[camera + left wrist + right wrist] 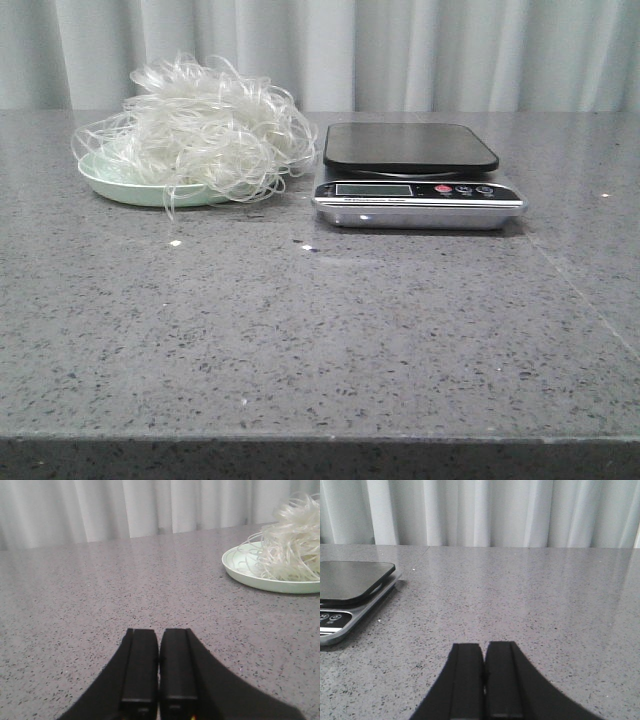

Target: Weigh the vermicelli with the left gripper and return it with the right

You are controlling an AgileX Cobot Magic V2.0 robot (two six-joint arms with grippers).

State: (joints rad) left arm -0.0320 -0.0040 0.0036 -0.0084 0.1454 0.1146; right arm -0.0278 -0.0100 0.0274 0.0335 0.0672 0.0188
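Observation:
The vermicelli [205,125], a fluffy tangle of whitish translucent strands, lies heaped on a pale green plate [120,184] at the back left of the table. It also shows in the left wrist view [292,545] on the plate [240,570]. A digital kitchen scale [412,172] with a bare black platform stands to the right of the plate; its edge shows in the right wrist view [350,590]. My left gripper [159,632] is shut and empty, low over bare table, apart from the plate. My right gripper [484,646] is shut and empty, beside the scale. Neither arm shows in the front view.
The grey speckled table [320,340] stretches from the front edge to pale curtains [450,50] at the back. Small white crumbs [176,243] lie in front of the plate.

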